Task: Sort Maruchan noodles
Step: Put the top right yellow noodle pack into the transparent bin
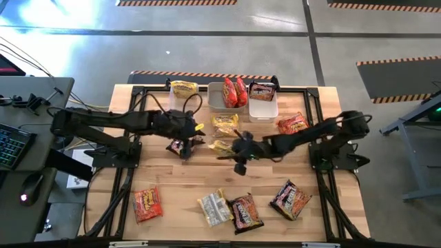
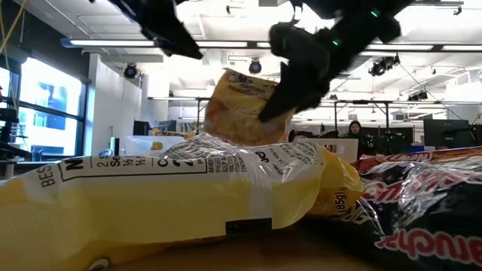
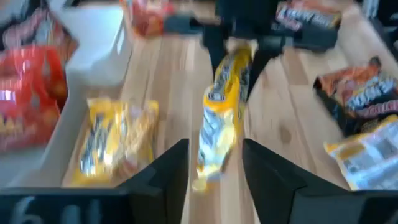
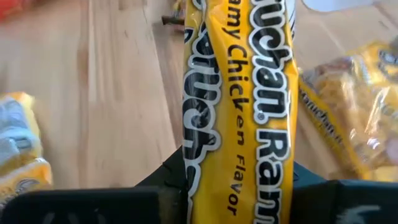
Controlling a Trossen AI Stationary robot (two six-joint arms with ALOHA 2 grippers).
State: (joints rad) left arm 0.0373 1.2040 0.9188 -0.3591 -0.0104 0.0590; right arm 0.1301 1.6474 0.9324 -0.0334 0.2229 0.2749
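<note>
The right gripper (image 1: 240,148) is clamped on a yellow Maruchan packet (image 4: 239,106), holding it up on edge above the middle of the tabletop (image 1: 179,179), the wrapper standing tall between the dark fingers with its print running lengthwise. Facing it from the other side, the left gripper (image 1: 193,131) has its jaws spread apart and holds nothing; through its own camera the same yellow packet hangs just ahead of its open fingers (image 3: 161,177), apart from them. Just beyond the pair, another yellow packet (image 1: 224,124) lies flat near the white tubs at the far edge: the middle tub (image 1: 215,103) carries red packets (image 1: 234,92), the right tub (image 1: 263,111) a dark packet (image 1: 262,89), and a further yellow packet (image 1: 184,88) sits at the left. More noodles wait along the near edge, among them an orange packet (image 1: 147,204) and a dark one (image 1: 244,212). To my eye this looks like a hand-over or a carry toward the yellow pile. To do it well, the right arm should keep its hold firm and steady, since the crinkly wrapper is slippery and floppy; if the left is to take it, it should close low on the packet's free end before the right lets go.
</note>
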